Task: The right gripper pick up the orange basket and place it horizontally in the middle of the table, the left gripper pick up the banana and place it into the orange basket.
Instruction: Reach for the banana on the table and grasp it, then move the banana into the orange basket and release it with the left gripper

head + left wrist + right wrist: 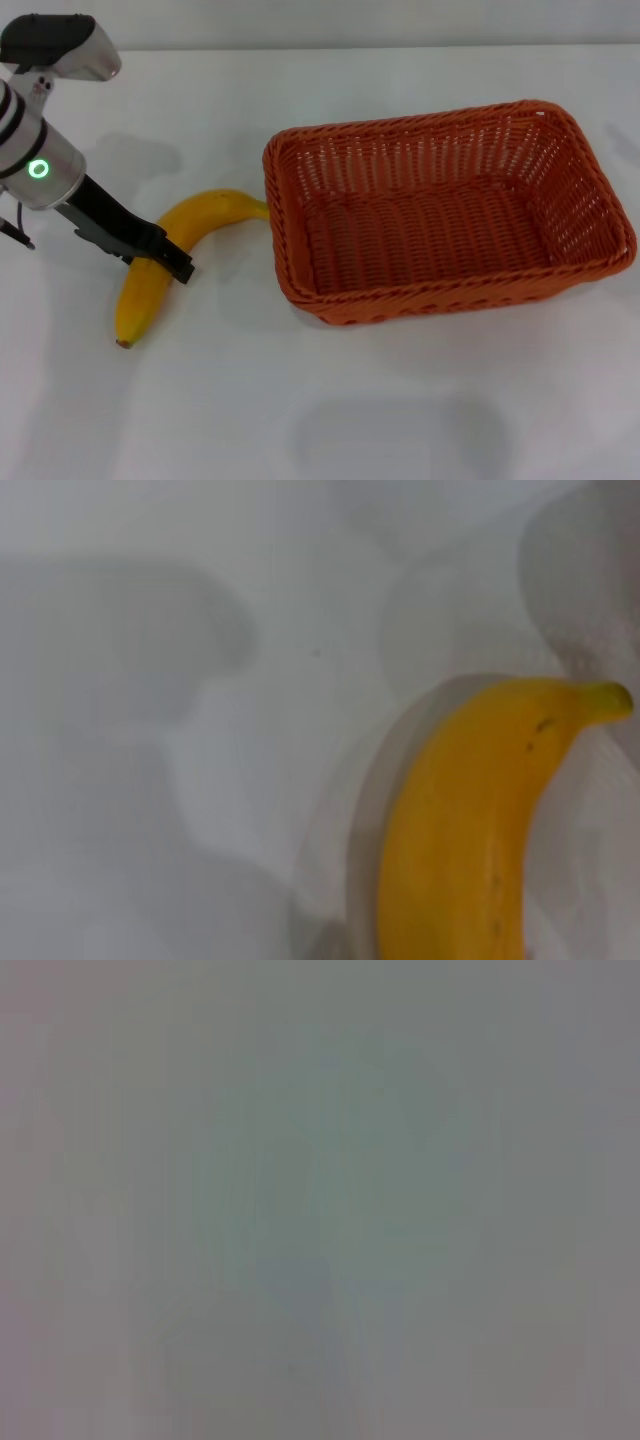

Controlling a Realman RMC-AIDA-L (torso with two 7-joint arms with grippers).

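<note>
You have the left gripper, black fingers on a silver-grey arm with a green ring light, down at the middle of the curved yellow banana, though whether those fingers are closed on it cannot be told. The banana lies on the plain white worktop, its stem end touching the rectangular orange woven basket, which sits upright to the right. Nothing carries readable writing, and the right gripper is out of sight.
</note>
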